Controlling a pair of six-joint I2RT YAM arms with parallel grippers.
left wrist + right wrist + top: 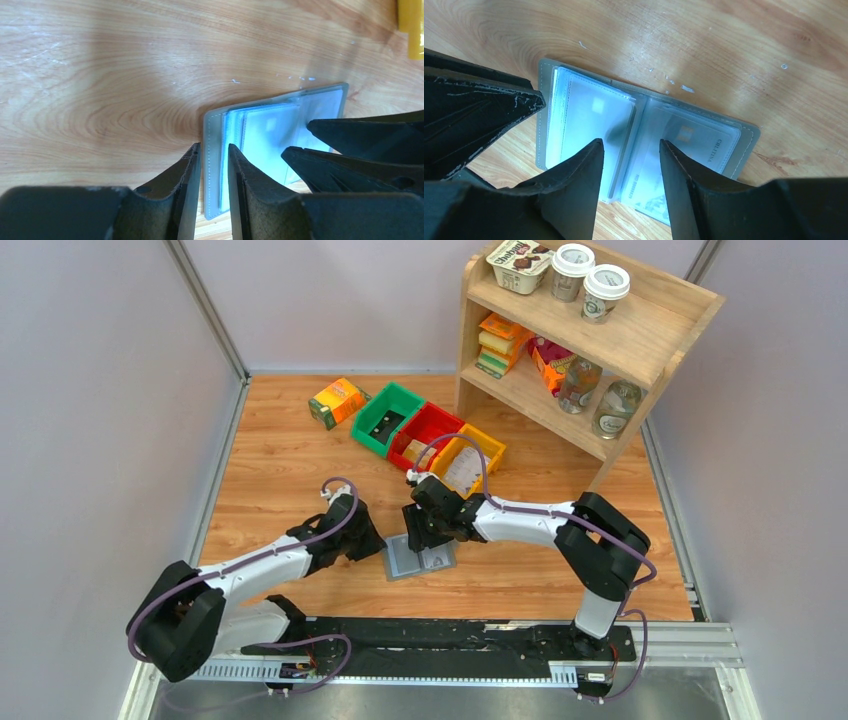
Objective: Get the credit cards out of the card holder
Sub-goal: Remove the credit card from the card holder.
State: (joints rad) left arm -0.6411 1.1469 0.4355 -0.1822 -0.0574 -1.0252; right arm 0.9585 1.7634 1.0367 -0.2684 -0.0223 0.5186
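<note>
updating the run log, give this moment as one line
card holder open flat | left gripper open astride its edge | right gripper open over middle | cards inside

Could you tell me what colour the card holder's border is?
Grey border on the card holder; left wrist view.

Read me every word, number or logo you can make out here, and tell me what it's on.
Nothing reads for certain.
Pale card in the open grey card holder: one short word and a row of digits, too blurred.
Cream tub, white-lidded paper cups, orange-green carton: print too small.
</note>
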